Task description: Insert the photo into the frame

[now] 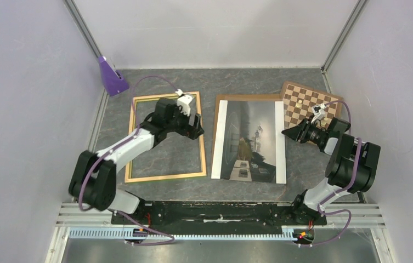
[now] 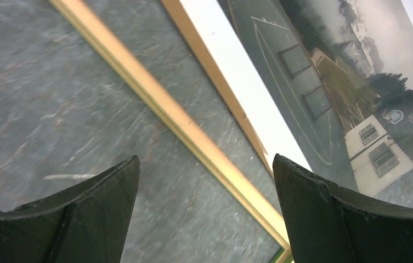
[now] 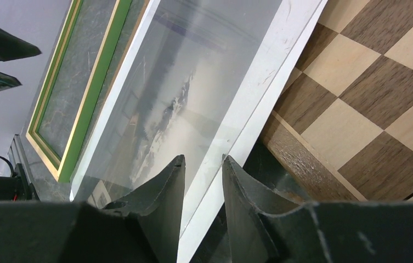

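Right pincer (image 3: 203, 160), narrowly parted, seemingly touches photo (image 3: 193, 82).

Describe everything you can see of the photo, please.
The photo is a large glossy rectangular print: dark grey scene, white strips along both long edges. It lies flat, face up, on a brown panel, between the frame and the chessboard. The right end effector, jaws slightly apart, is at its right strip.

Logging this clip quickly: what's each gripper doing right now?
Left gripper: wide open, empty, above the frame rail.
Right gripper: narrowly open, empty, at the photo edge.
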{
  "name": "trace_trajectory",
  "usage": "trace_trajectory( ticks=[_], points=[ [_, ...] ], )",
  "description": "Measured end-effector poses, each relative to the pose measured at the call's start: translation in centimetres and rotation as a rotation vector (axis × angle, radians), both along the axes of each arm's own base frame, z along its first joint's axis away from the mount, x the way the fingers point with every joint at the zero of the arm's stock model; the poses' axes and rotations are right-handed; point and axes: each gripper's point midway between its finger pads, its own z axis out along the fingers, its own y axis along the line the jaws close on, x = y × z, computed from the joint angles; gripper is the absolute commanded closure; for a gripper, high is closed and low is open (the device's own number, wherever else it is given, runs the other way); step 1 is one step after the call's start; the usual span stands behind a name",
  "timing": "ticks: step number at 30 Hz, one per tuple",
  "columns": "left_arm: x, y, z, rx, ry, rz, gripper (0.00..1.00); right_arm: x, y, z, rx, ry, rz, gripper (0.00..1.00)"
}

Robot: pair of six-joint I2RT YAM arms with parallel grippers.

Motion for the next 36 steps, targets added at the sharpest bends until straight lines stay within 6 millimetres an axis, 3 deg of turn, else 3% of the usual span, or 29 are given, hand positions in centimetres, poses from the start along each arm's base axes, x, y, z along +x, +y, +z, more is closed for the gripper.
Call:
trace_trajectory(
  ticks=[7, 14, 18, 27, 36],
  points=[
    [2.7, -5.5, -3.0, -0.016, 0.129, -0.048, 0.05, 0.2, 0.0, 0.3, 0.016, 0.005, -0.012, 0.66],
    [6.0, -10.7, -3.6, -0.069, 0.201, -0.066, 0.06, 0.3, -0.2, 0.3, 0.018, 0.015, -0.026, 0.66],
    [7.1, -12.6, -4.3, -0.086, 0.243, -0.073, 0.06, 0.4, -0.2, 0.2, 0.017, 0.016, -0.029, 0.67],
    [8.0, -13.7, -7.1, -0.069, 0.343, -0.043, 0.06, 0.4, -0.2, 0.2, 0.016, 0.016, -0.029, 0.67],
    [7.8, -14.5, -7.4, -0.065, 0.355, -0.052, 0.07, 0.4, -0.2, 0.2, 0.015, 0.015, -0.028, 0.67]
  ],
)
